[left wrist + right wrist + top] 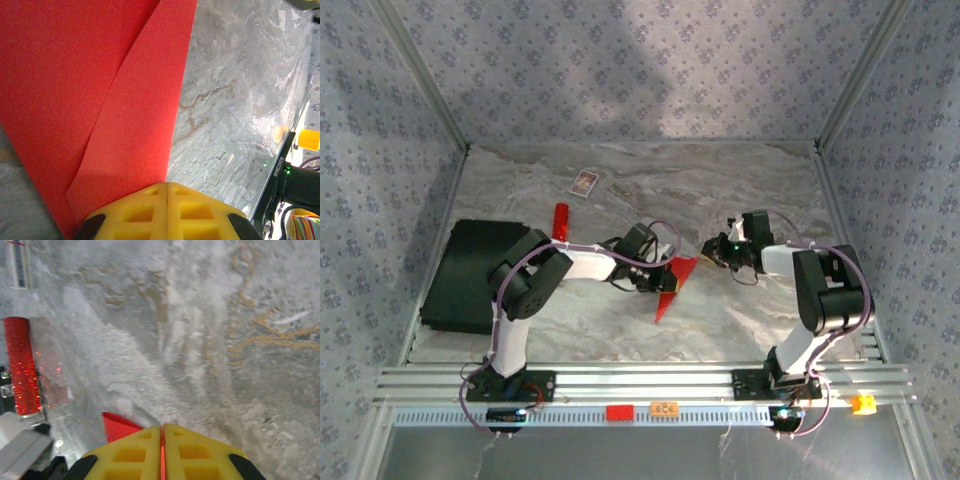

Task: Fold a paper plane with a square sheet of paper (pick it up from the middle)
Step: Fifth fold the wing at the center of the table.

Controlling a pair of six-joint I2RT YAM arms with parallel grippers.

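Note:
The red paper is folded into a narrow pointed shape, its tip toward the near edge, and lies between the two grippers at the table's middle. My left gripper is shut at its left side. In the left wrist view the creased paper spreads ahead, and its right edge runs into the seam of the shut jaws of the left gripper. My right gripper is slightly open at the paper's far end. A red sliver shows between the slightly open jaws of the right gripper, and a paper corner pokes out to the left.
A red cylindrical stick lies behind the left arm and also shows as the stick in the right wrist view. A small printed card lies farther back. A black pad covers the table's left side. Patterned walls enclose the marbled table.

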